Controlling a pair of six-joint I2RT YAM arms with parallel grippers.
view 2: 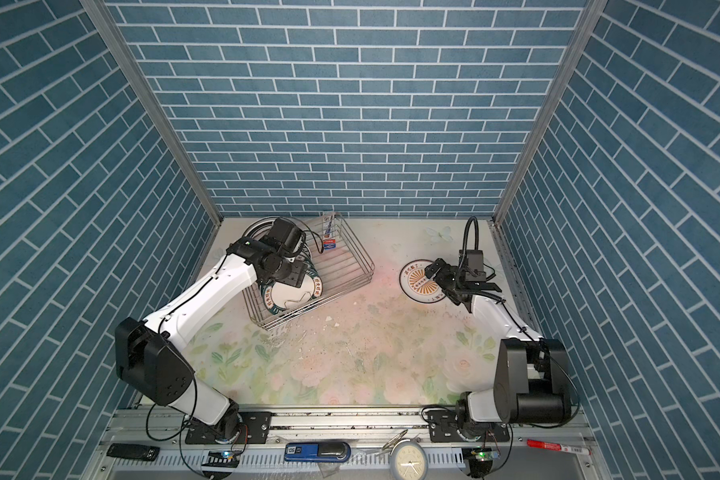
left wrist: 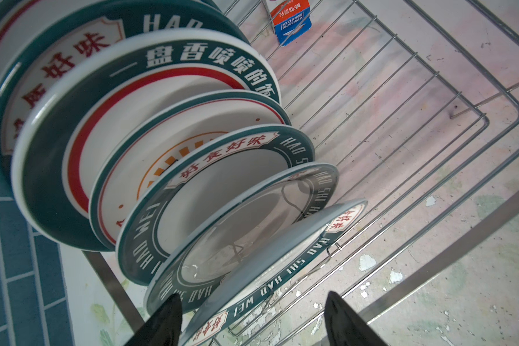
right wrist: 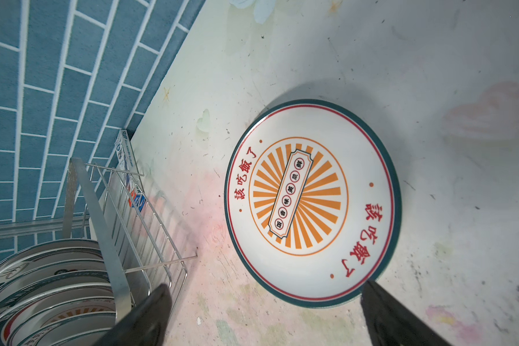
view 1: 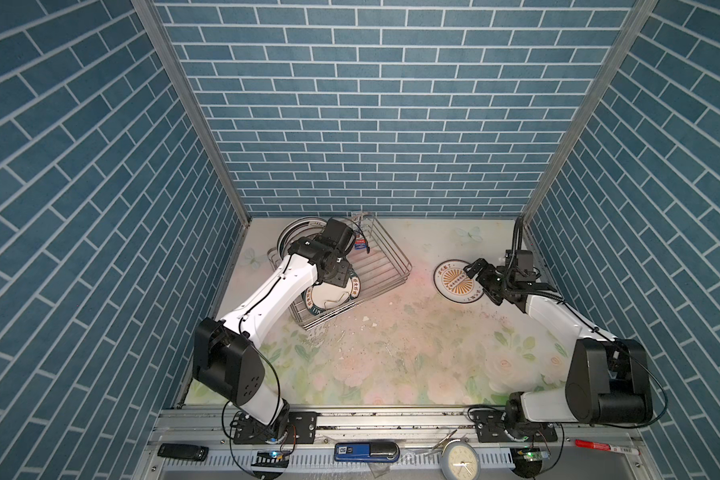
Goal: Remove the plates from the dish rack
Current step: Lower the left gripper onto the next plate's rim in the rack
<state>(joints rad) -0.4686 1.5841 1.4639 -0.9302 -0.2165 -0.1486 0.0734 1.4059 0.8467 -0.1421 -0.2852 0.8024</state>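
The dish rack [view 1: 385,266] [view 2: 344,266] stands at the back left. Several plates [left wrist: 174,167] stand on edge in its left end. My left gripper [view 1: 336,279] [left wrist: 253,320] hangs over the front of that row. It is open, and its fingers straddle the teal lettered rim of the nearest plate [left wrist: 282,289] with a gap on both sides. One plate with an orange sunburst [view 1: 454,282] [view 2: 418,282] [right wrist: 312,203] lies flat on the table at the right. My right gripper [view 1: 481,286] [right wrist: 264,314] hovers open at that plate's near edge, holding nothing.
A small blue and red carton [view 1: 360,241] [left wrist: 291,24] leans in the rack's far corner. The rack's right half [left wrist: 402,119] is bare wire. On the front rail lie a clock [view 1: 460,459], a blue device [view 1: 366,452], a black remote [view 1: 182,451] and a red marker [view 1: 599,445].
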